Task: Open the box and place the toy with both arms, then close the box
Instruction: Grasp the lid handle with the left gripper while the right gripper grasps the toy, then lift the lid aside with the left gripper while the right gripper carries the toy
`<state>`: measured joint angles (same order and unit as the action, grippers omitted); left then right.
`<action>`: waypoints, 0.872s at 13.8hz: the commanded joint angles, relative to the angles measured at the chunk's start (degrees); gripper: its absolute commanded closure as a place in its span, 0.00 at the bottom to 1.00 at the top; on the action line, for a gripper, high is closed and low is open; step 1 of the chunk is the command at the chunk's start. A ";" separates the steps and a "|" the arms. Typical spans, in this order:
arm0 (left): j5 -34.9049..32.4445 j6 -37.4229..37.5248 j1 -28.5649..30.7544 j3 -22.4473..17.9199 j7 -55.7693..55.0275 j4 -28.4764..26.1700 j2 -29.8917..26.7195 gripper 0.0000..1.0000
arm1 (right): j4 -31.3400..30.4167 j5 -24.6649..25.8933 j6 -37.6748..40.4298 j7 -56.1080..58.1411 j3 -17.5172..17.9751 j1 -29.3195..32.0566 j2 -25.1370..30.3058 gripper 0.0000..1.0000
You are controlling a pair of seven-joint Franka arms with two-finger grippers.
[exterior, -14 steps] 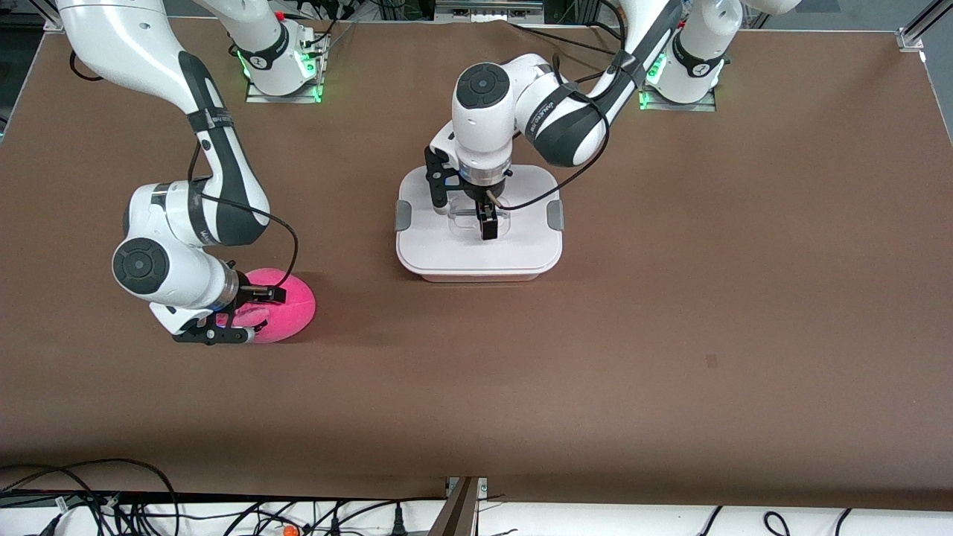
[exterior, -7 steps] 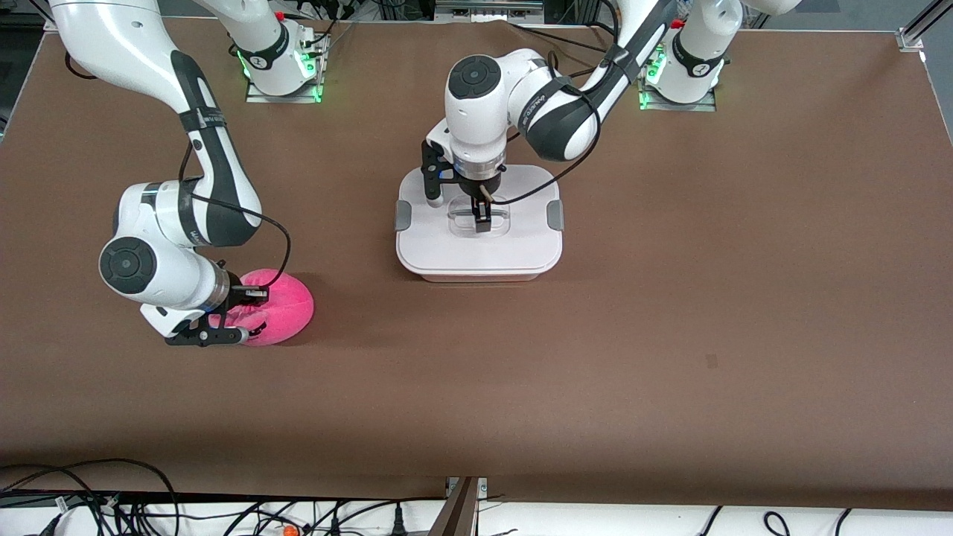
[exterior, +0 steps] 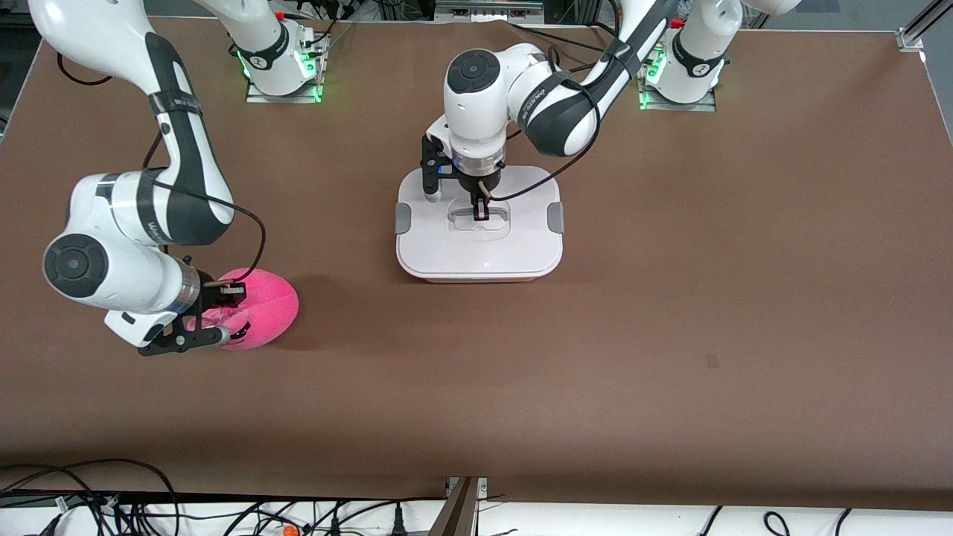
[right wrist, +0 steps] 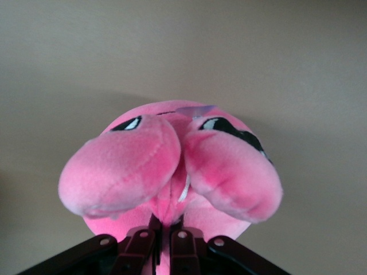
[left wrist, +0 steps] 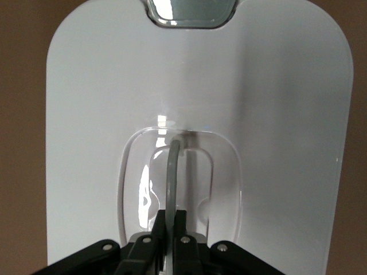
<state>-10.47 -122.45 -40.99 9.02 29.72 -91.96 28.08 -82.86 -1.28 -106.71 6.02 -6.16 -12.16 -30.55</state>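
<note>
Brown surface (exterior: 670, 298): it carries the box near its middle and the toy toward the right arm's end.
Box (exterior: 479, 223): translucent pinkish tub, lid on, standing flat close in front of the arm bases.
Lid (left wrist: 275, 114): flat and white, with a grey clip (exterior: 402, 217) at one short edge and another grey clip (exterior: 555, 217) at the other; a clear recessed handle (left wrist: 172, 172) sits at its centre.
Left hand (exterior: 480, 214): pointing straight down into the lid's recess, its fingers (left wrist: 182, 229) clenched on the thin arched handle.
Toy (exterior: 257, 309): bright pink rounded plush, nearer to the front camera than the box and well apart from it.
Toy detail: in the right wrist view two plump pink lobes (right wrist: 172, 166) bulge on either side of a seam, with dark eyes above them.
Right hand (exterior: 216, 316): at the toy, on the side toward the right arm's end, fingers pinched together on the plush at the seam between the lobes.
Contact with surface: whether the toy rests on the surface or is lifted just off it cannot be told.
</note>
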 commanded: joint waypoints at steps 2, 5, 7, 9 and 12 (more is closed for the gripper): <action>-0.51 3.26 0.47 -0.41 0.25 0.12 -2.59 1.00 | 4.27 -0.92 5.18 8.10 0.53 -0.76 0.22 1.00; 1.93 7.04 1.43 -0.49 0.52 0.21 -5.22 1.00 | 4.90 -0.83 5.46 20.66 1.32 -1.20 1.27 1.00; 3.26 10.55 3.80 -0.49 0.87 0.21 -7.77 1.00 | 4.98 -1.01 5.46 29.19 3.07 -1.11 1.54 1.00; 4.05 15.20 7.57 -0.49 1.57 0.12 -10.58 1.00 | 4.98 -0.57 5.37 34.56 5.88 -1.20 2.77 1.00; 5.02 20.92 16.96 -0.67 13.82 0.29 -13.66 1.00 | 5.77 1.00 5.46 42.39 10.80 -1.98 4.52 1.00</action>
<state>-7.83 -104.42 -29.90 8.12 35.26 -91.07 17.04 -77.62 -1.25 -102.57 43.55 2.13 -13.74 -27.88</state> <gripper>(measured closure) 0.930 0.921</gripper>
